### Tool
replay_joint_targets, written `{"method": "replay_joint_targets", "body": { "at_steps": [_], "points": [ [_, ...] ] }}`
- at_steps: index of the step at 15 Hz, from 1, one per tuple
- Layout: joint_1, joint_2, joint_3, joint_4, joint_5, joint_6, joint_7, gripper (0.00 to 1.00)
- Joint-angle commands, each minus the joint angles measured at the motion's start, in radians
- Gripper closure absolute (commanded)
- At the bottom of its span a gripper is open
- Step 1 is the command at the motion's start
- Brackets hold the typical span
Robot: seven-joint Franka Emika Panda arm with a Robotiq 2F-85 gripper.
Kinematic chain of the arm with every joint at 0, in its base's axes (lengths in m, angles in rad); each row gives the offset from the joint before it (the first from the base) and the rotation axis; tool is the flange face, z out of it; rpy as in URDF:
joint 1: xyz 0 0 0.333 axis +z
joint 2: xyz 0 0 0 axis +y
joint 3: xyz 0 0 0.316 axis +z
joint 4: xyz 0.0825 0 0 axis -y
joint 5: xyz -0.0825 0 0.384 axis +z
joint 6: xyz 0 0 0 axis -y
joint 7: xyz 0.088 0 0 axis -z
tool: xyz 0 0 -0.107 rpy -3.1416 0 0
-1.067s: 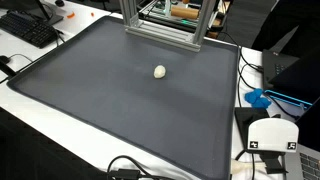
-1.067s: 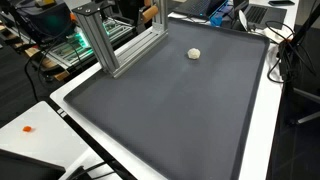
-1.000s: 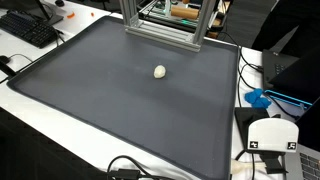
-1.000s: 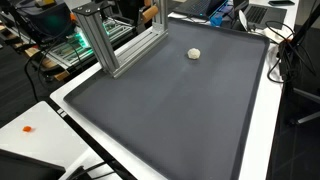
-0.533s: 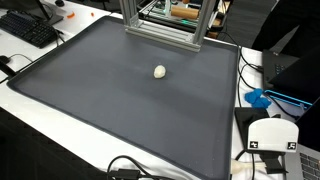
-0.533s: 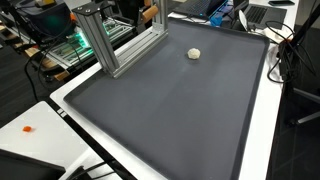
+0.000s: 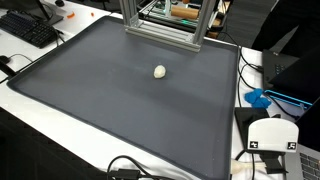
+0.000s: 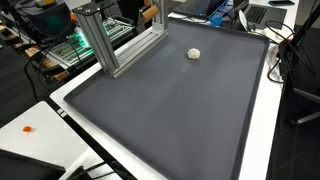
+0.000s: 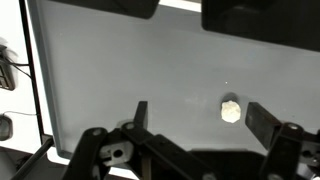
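Note:
A small cream-white lump [image 7: 160, 71] lies on the dark grey mat [image 7: 110, 95]; it also shows in the exterior view from the opposite side [image 8: 194, 54] and in the wrist view [image 9: 231, 110]. My gripper [image 9: 202, 117] shows only in the wrist view, high above the mat, open and empty. The lump sits between the two fingers, closer to the right-hand finger, far below them. The arm and gripper are out of both exterior views.
A metal frame [image 7: 160, 25] stands at the mat's far edge; it shows in both exterior views [image 8: 110, 40]. A keyboard [image 7: 28, 28] lies off the mat. A white device [image 7: 270, 135] and blue object [image 7: 258, 98] sit beside the mat. Cables [image 8: 280, 50] run along the edge.

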State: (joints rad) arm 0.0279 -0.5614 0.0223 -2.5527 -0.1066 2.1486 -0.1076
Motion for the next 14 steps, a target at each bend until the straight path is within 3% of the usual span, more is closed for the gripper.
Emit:
{"method": "replay_joint_targets", "body": {
  "at_steps": [1,11,14],
  "points": [
    [0.041,-0.002,0.035,0.043,0.058,-0.083,0.061,0.00],
    [0.118,-0.080,0.063,0.077,0.230,-0.326,0.102,0.00],
    [0.127,-0.114,0.070,0.055,0.259,-0.322,0.101,0.00]
  ]
}}
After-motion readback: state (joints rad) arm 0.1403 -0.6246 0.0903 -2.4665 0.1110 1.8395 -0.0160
